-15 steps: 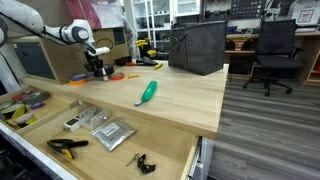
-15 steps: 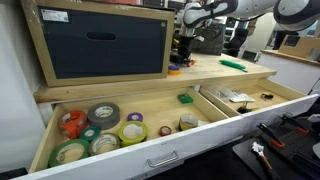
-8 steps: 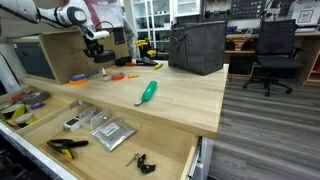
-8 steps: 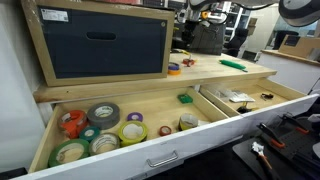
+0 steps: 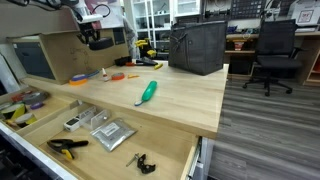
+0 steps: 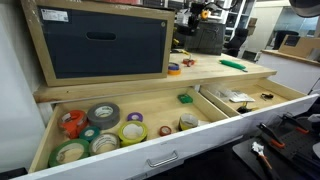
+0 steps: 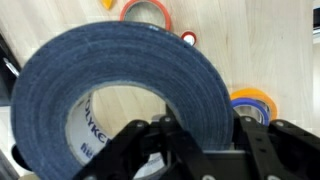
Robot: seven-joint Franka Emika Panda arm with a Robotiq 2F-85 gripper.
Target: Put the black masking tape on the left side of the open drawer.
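Observation:
The black masking tape (image 7: 130, 70) fills the wrist view as a big dark roll with a white core. My gripper (image 7: 200, 140) is shut on its wall, one finger inside the ring and one outside. In both exterior views the gripper (image 5: 93, 34) (image 6: 202, 9) hangs high above the back of the wooden tabletop, beside the wooden box. The open drawer (image 5: 172, 148) (image 6: 152, 108) is pulled out below the tabletop's front. Its left compartment holds several tape rolls (image 6: 104, 114).
A green-handled tool (image 5: 147, 92) (image 6: 232, 63) lies on the tabletop. Loose tape rolls (image 6: 174, 69) (image 7: 150, 12) lie under the gripper. Clamps (image 5: 66, 146) and packets lie in the drawer. A wooden box (image 6: 100, 45) and a black bag (image 5: 196, 45) stand at the back.
My gripper has risen from the tabletop with the black tape in it and now hangs well above the loose rolls.

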